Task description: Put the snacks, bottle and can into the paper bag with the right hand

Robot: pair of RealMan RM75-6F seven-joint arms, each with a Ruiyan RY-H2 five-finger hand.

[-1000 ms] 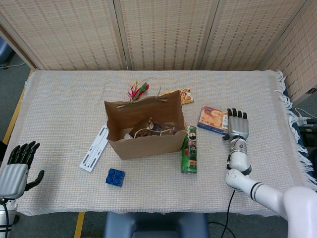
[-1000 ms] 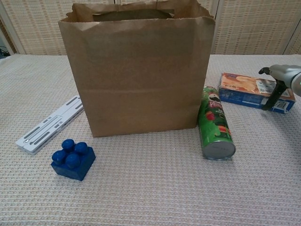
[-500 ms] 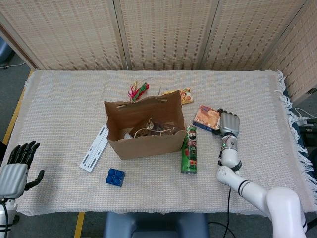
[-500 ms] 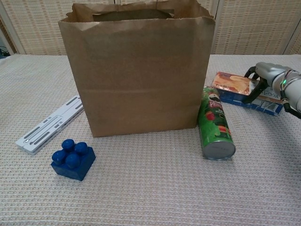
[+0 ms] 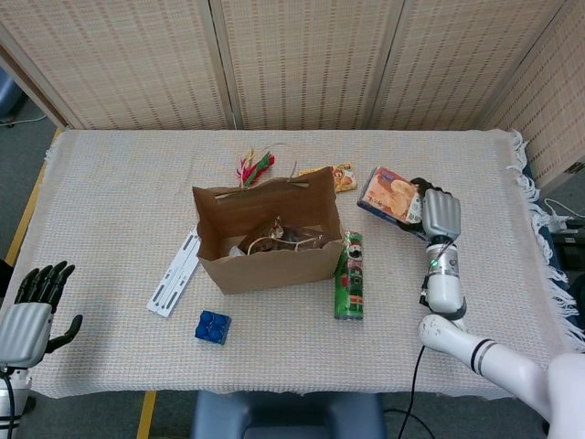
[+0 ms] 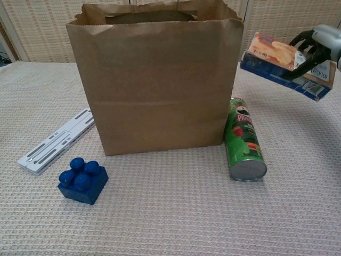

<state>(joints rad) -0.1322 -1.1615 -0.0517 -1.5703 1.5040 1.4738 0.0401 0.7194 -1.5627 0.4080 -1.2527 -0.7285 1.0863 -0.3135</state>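
Cardboard under my fingers: my right hand [image 5: 437,216] grips the snack box [image 5: 390,195] by its near end, lifted off the counter [image 5: 110,183] and tilted, just right of the paper bag [image 5: 267,240]. To finish well I should carry it higher than the bag's rim, centre it over the opening, then let go gently. The green can [image 5: 349,276] lies beside the bag. My left hand [image 5: 27,311] hangs idle, fingers apart.

High overhead head view; low chest close-up
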